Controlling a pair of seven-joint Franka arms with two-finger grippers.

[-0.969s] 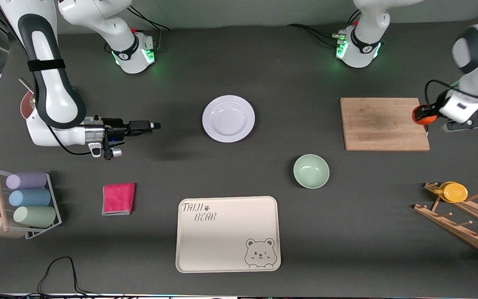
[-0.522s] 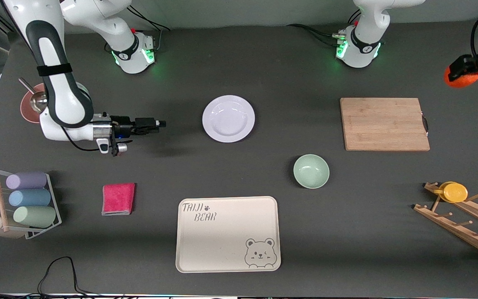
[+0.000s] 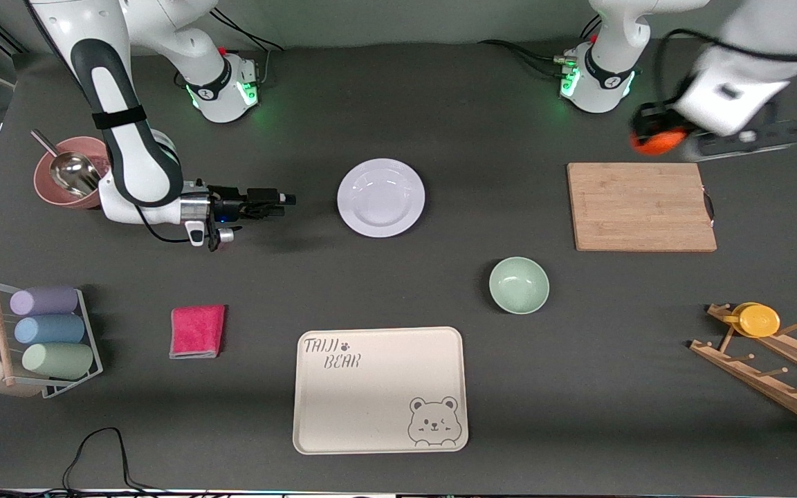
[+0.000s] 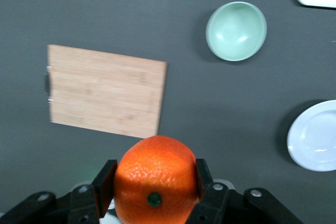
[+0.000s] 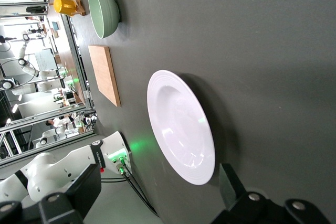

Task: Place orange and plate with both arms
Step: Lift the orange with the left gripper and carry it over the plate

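While dimpled round orange [image 4: 155,179] fills left gripper [image 4: 153,182], plate [image 3: 380,197] lies smooth.

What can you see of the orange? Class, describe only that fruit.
The orange is small, round and bright, with dimpled skin and a dark green stem dot facing the left wrist camera. The left claw is shut on it, one finger pad pressed to each side. It hangs in the air above the table near the wooden cutting board, touching nothing else.
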